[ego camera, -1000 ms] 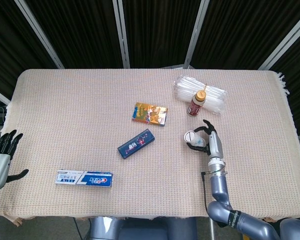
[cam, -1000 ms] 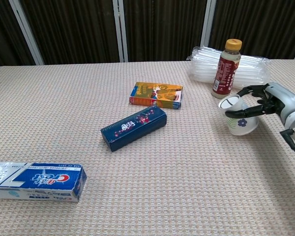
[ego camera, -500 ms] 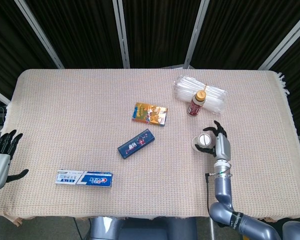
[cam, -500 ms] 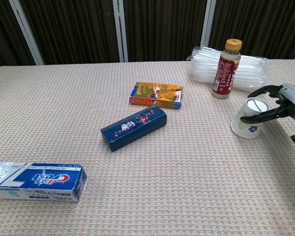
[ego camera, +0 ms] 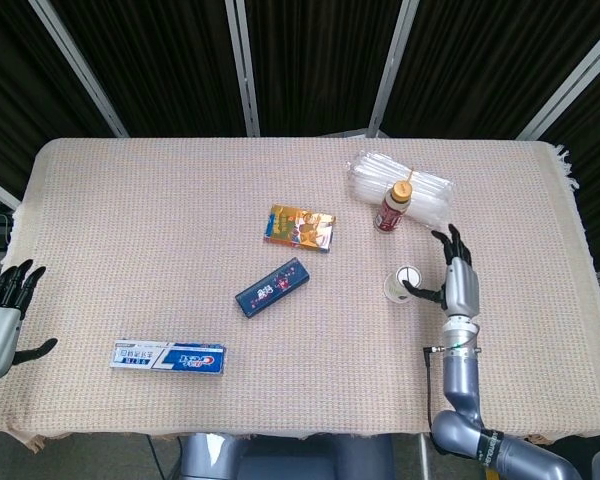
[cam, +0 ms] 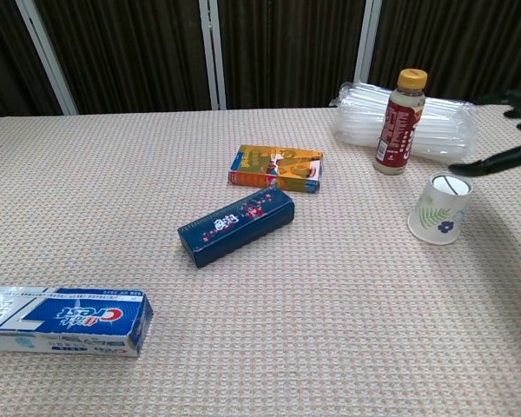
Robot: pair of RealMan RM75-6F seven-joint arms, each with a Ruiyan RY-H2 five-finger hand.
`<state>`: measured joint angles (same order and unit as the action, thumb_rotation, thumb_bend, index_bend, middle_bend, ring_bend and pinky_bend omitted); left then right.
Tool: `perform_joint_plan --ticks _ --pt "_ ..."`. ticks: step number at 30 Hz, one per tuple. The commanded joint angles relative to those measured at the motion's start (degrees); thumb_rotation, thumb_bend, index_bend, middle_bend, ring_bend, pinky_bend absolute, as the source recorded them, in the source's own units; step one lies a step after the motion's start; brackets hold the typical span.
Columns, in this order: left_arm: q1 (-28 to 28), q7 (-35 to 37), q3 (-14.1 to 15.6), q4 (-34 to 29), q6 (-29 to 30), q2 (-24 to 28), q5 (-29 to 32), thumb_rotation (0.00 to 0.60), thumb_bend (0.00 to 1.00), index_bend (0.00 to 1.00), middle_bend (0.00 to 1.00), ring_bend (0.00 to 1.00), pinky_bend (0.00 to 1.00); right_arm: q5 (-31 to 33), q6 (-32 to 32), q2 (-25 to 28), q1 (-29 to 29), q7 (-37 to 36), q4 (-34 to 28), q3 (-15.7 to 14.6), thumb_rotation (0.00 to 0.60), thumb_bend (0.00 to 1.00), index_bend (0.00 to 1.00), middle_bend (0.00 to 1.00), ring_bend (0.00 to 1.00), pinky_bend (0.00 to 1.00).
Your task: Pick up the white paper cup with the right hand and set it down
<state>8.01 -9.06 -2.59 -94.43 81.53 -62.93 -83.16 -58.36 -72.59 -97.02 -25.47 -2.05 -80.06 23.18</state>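
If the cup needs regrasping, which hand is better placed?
Right. The right hand is open right beside the paper cup, which stands on the table upside down. The left hand is at the far left table edge, across from the toothpaste box.

right hand point(ego camera: 459, 282): over the tabletop's right part, about midway between the near and far edges, fingers spread and extended, holding nothing
right thumb: stretched out to the left
right forearm: rises from below the tabletop's near edge, silver, nearly straight
left hand point(ego camera: 2, 310): off the tabletop's near left corner, fingers up and apart, empty
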Motion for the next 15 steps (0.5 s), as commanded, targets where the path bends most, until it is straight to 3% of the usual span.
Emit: perform_joint_plan --ticks 1,5,8,11,15 --pt "0.01 0.08 -0.02 0.01 -0.01 0.01 0.01 0.600 0.00 0.00 0.00 0.00 0.00 -2.28 -0.37 8.44 0.20 4.71 -7.05 1.60 0.600 0.12 0.18 0.00 0.00 0.00" --pt "0.00 0.08 -0.02 0.05 0.03 -0.03 -0.01 0.600 0.00 0.00 0.00 0.00 0.00 -2.62 1.71 16.43 1.48 10.33 -10.61 -0.07 0.600 0.08 0.16 0.00 0.00 0.00" --pt "0.00 -0.19 -0.07 0.01 0.10 -0.12 0.06 0.600 0.00 0.00 0.00 0.00 0.00 -6.61 1.66 21.11 3.41 13.50 -9.33 -4.24 0.600 0.06 0.10 0.00 0.00 0.00" --pt "0.01 -0.65 -0.15 -0.12 0.18 -0.25 0.19 0.600 0.00 0.00 0.00 0.00 0.00 -9.66 0.66 21.98 4.85 13.97 -6.88 -7.35 0.600 0.04 0.04 0.00 0.00 0.00" --pt "0.06 -0.69 -0.21 -0.26 0.09 -0.27 0.32 0.600 0.00 0.00 0.00 0.00 0.00 -10.30 0.66 22.47 5.03 14.59 -6.48 -8.34 0.600 0.04 0.02 0.00 0.00 0.00"
